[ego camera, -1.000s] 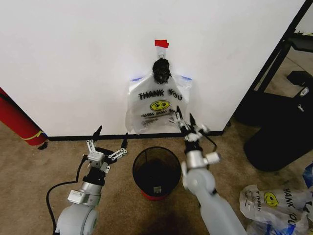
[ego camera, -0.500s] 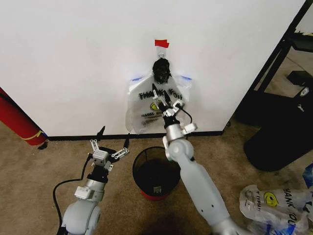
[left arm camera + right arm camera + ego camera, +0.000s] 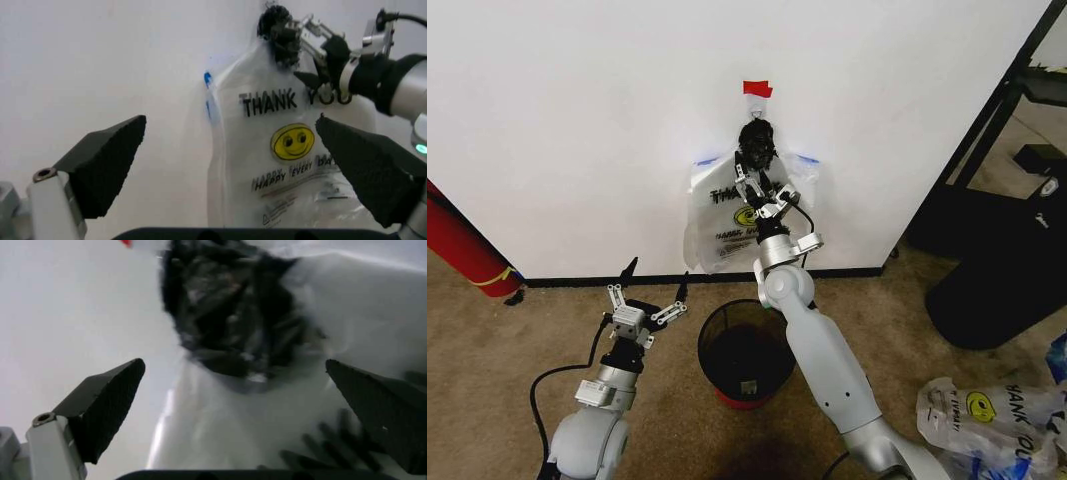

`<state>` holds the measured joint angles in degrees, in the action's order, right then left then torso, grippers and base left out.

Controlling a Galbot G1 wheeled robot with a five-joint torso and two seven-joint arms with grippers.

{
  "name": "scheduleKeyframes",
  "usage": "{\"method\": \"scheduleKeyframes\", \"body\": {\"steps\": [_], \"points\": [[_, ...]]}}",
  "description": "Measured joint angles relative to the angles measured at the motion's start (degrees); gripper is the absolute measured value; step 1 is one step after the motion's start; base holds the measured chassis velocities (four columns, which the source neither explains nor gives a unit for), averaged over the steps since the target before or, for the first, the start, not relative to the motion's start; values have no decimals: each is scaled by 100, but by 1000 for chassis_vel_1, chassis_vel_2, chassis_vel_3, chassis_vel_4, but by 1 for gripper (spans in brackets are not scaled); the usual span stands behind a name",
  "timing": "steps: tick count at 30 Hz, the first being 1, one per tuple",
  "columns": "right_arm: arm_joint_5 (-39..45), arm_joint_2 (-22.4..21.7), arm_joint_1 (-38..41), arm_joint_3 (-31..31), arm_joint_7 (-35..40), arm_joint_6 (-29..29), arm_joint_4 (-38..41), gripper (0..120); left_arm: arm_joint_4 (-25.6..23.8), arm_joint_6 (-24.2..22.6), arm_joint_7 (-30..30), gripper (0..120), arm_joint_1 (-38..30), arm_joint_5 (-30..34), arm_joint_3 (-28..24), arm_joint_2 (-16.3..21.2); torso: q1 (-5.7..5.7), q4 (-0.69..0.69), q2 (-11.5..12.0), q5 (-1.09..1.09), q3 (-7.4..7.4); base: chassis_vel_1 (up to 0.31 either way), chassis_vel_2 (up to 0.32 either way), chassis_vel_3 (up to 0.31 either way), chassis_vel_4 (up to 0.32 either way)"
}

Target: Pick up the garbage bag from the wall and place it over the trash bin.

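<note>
The garbage bag (image 3: 745, 222) hangs against the wall (image 3: 577, 120) at the centre of the head view, a bunched-up black plastic bag hanging in front of its top just under a small piece of red tape (image 3: 757, 89). The right gripper (image 3: 758, 190) is raised to the bag's upper part, just below that black bunch and in front of the "THANK YOU" print; its fingers (image 3: 107, 405) stand wide apart, and in the right wrist view they frame the black bunch (image 3: 233, 310) without closing on it. Whether the tips touch the plastic cannot be told. The left gripper (image 3: 653, 290) sits low in the lower left of the head view, above the carpet and beside the trash bin (image 3: 747, 350), its fingers (image 3: 110, 160) spread wide and holding nothing; the left wrist view looks between them at the bag (image 3: 287, 155) and the right gripper (image 3: 320, 50) against it. The bin stands on the floor directly below the hanging bag, near the baseboard (image 3: 577, 281). More bags of the same kind (image 3: 987, 410) lie on the carpet at the lower right.
</note>
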<state>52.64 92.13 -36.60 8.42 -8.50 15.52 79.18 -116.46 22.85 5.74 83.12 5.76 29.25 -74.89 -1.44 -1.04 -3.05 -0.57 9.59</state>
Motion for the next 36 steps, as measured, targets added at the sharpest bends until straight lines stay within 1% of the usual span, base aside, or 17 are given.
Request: {"method": "scheduleKeyframes", "body": {"steps": [4,9,12,13,14,18,19,24,26,29,32,33,34,35,36], "points": [[-46,0,7,8,65,4,-57,100,-9,-2,-2,100,-26,25,-22,11,0,0,0,0,0,0,0,0,0],[-42,0,80,18,-42,12,-63,100,21,31,-4,100,-20,26,-16,23,0,0,0,0,0,0,0,0,0],[-36,18,114,22,-144,15,-63,88,51,71,-6,100,-10,18,-11,20,0,0,0,0,-1,0,0,0,0],[-36,18,114,22,-144,15,-63,88,51,71,-6,100,-10,18,-11,20,0,0,0,0,-1,0,0,0,0],[-36,19,118,21,-163,15,-63,85,55,78,-6,100,-8,14,-10,16,0,1,0,0,-1,0,0,0,0],[-50,17,132,26,-196,20,-74,68,69,104,-7,100,-6,5,-8,0,0,1,0,0,-1,0,0,0,0],[-50,17,132,26,-196,20,-74,68,69,104,-7,100,-6,5,-8,0,0,1,0,0,-1,0,0,0,0],[-58,11,147,89,-203,25,-109,46,90,139,-6,100,-2,-12,-8,-15,0,0,0,0,-1,0,0,0,0],[-58,11,147,93,-203,25,-110,44,92,141,-6,100,-2,-13,-8,-16,0,0,0,0,-1,0,0,0,0],[-63,9,135,113,-211,28,-100,27,112,174,-5,100,10,-52,-14,-32,0,0,0,0,-1,0,0,0,0],[-91,7,104,119,-218,34,-73,16,116,187,-5,100,17,-75,-20,-41,0,0,0,0,-1,0,0,0,0],[-105,7,92,119,-218,37,-64,13,116,189,-4,100,22,-78,-21,-43,0,0,0,0,-1,0,0,0,0],[-105,7,92,119,-218,37,-64,13,116,189,-4,100,22,-78,-21,-43,0,0,0,0,-1,0,0,0,0],[-126,7,72,120,-218,41,-54,8,116,192,-4,100,28,-82,-21,-45,0,0,0,0,0,0,0,0,0],[-133,6,65,120,-218,44,-50,7,116,194,-4,100,29,-83,-21,-45,0,0,0,0,0,0,0,0,0]]}}
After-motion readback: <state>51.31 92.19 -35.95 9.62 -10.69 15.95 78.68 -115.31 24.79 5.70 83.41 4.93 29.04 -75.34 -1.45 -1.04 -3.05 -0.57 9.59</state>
